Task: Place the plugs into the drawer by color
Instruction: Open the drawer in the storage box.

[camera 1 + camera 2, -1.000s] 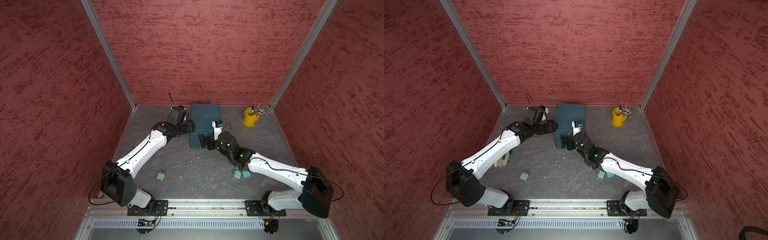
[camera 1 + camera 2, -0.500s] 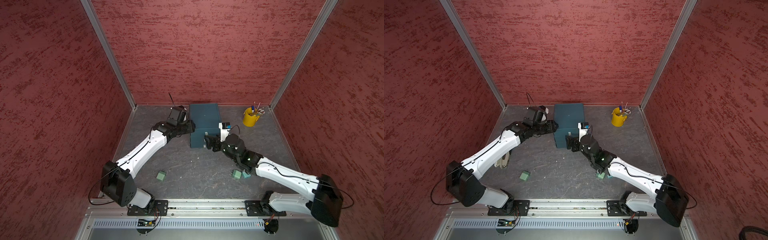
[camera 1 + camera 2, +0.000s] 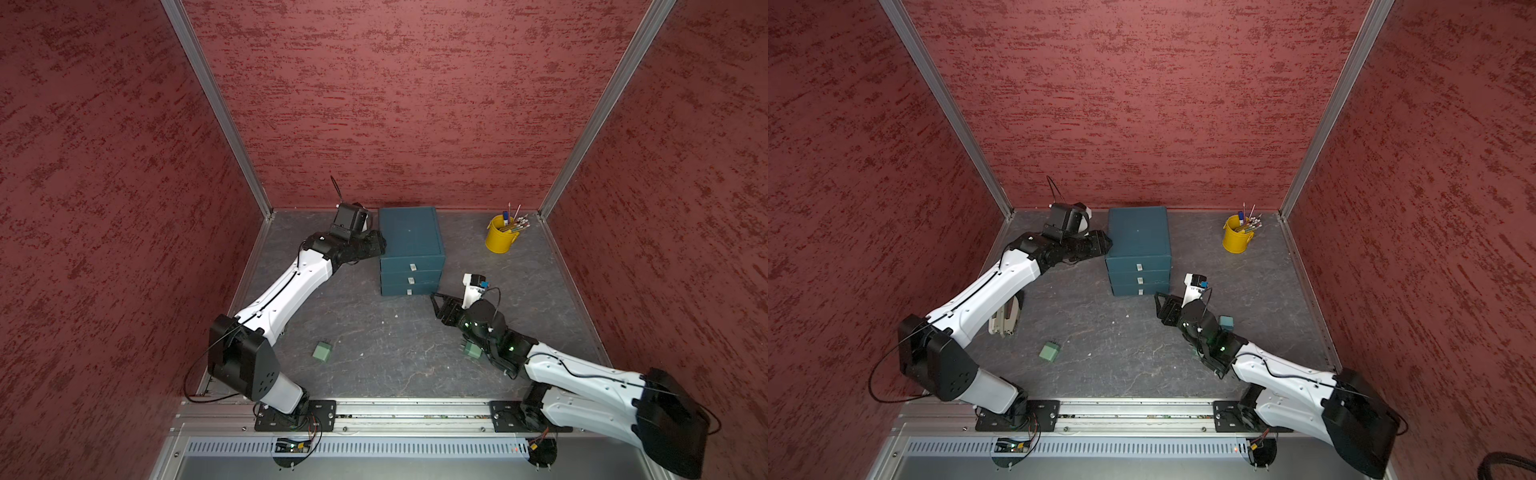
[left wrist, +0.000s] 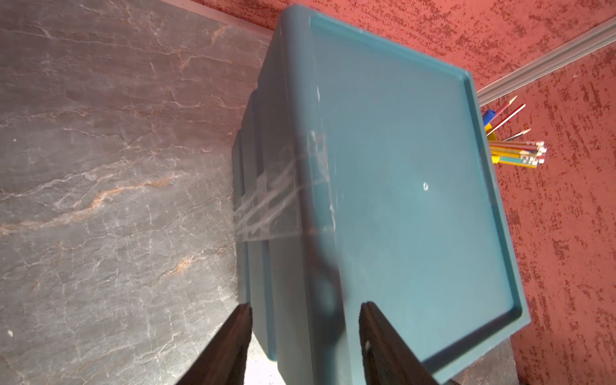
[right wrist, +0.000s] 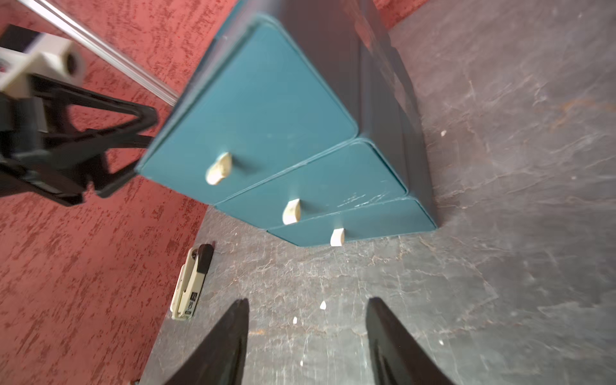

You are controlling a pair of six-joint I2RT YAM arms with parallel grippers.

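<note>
We read the right gripper as open and empty. Its wrist view shows two dark fingers well apart with only bare floor between them. It sits just near-right of the chest and points far-left at the chest's front. All three drawers there are shut, and the white tabs stand one above another, ahead of the fingers.

The left gripper is at the chest's left side, by the top edge. Its jaws are parted too, with the chest's near-left corner in line between them. We cannot tell whether the tips touch it, and they hold nothing.

We find three plugs, all on the floor. A teal plug lies just right of the right arm at its wrist, and a green plug is half hidden under it. Both lie behind the right gripper, opposite to where it points. A second green plug lies alone near-left, well apart from both grippers.

We judge that, with no drawer open, a tab comes first. The right gripper faces the tabs, so a short reach far-left would do. For a plug the right arm is nearer to two, but it would need to draw back and turn near-right. The plugs are near-cubes, so no long axis governs the grasp.
</note>
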